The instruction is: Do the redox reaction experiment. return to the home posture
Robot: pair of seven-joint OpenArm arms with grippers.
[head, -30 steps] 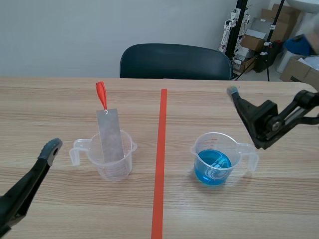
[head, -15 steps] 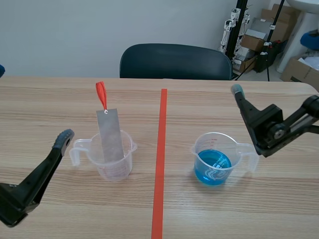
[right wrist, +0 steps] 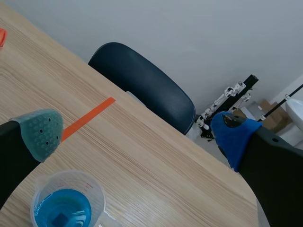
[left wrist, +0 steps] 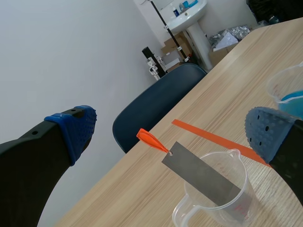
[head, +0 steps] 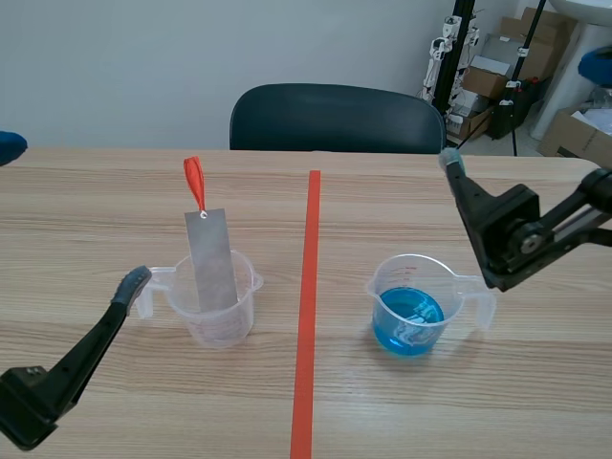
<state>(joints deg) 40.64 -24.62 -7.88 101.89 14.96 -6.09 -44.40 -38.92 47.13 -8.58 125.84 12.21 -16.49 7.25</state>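
Left end effector (left wrist: 171,131): fingers wide apart, nothing between them, held well above the bench (head: 86,206). Ahead of it, in line with the gap between the fingers, stands the clear beaker (head: 218,308). In the scene view one finger's pad (head: 133,283) sits just beside the beaker's handle (head: 145,293); we cannot tell whether they touch. A grey metal strip (head: 211,260) stands tilted in this beaker, with its lower end inside and its upper end rising well above the rim. A red loop (head: 195,182) is tied through a hole at the strip's upper end and points away from the end effector.

Right end effector (right wrist: 136,135): fingers likewise spread, clamped on nothing, raised above the bench. We note one grey-green pad (right wrist: 40,132) and one blue pad (right wrist: 233,137). The second beaker (head: 418,304) stands upright below the end effector, close by the finger with the grey-green pad. It holds blue liquid (head: 408,320) to roughly half its height. Its handle points toward the side from which this arm comes in.

The orange-red tape line (head: 306,316) runs between the two beakers, with one end effector and one beaker on each side of it. Ahead of both end effectors, past the bench's far edge, we see a dark chair (head: 335,115).
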